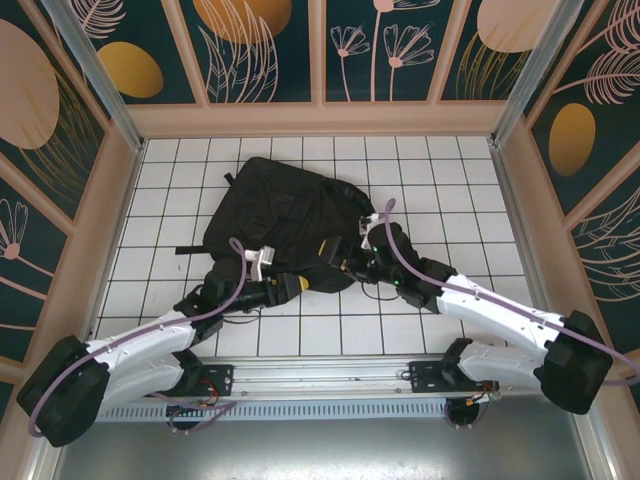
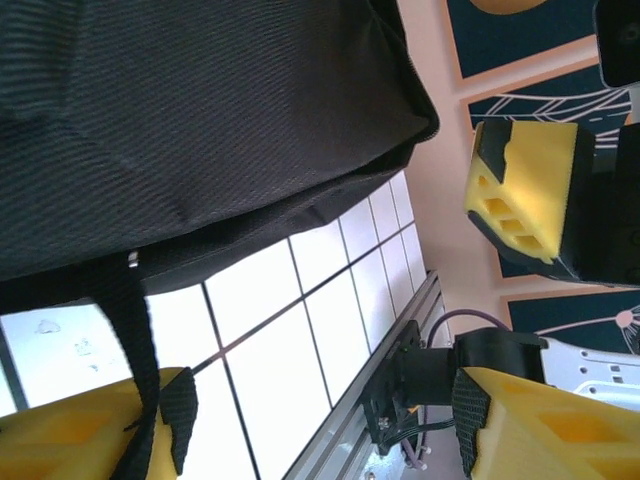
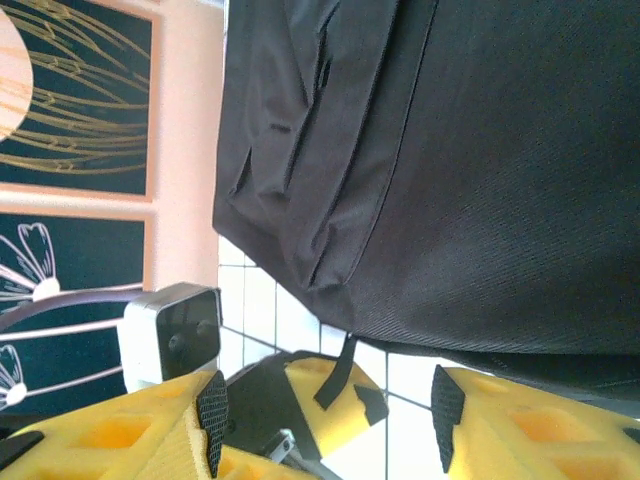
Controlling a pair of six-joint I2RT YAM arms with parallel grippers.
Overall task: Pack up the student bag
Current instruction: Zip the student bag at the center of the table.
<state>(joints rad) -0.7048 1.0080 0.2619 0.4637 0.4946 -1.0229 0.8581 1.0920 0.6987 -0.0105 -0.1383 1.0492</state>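
Your student bag, the large black soft fabric backpack [image 1: 290, 210], lies flat on the white tiled table [image 1: 460, 190], mid-table towards the back wall, w/ its near edge just in front of both arms. The left gripper [image 2: 325, 420] sits at that near edge, jaws wide apart, nothing clamped. A thin black webbing strap [image 2: 140, 340] hangs off the bag and drapes against one of its yellow fingers [image 2: 90, 440]: touching, not pinched. The right gripper [image 3: 328, 415] is just beside it on the same edge, jaws also apart & empty, bag fabric close ahead of it. I can't make out an open zip or any items to load, so my read is you're near the start: getting a hold on the bag to open it up. To do that well, go for a seam, a zip tab or the strap, not flat cloth, since smooth fabric will prob. slip out. Get the material fully between the fingers before closing, one arm at a time. The 2 grippers are v. close together, so spread them along the edge before lifting, else they may clash. Lift slowly; a soft bag will likely sag & shift.
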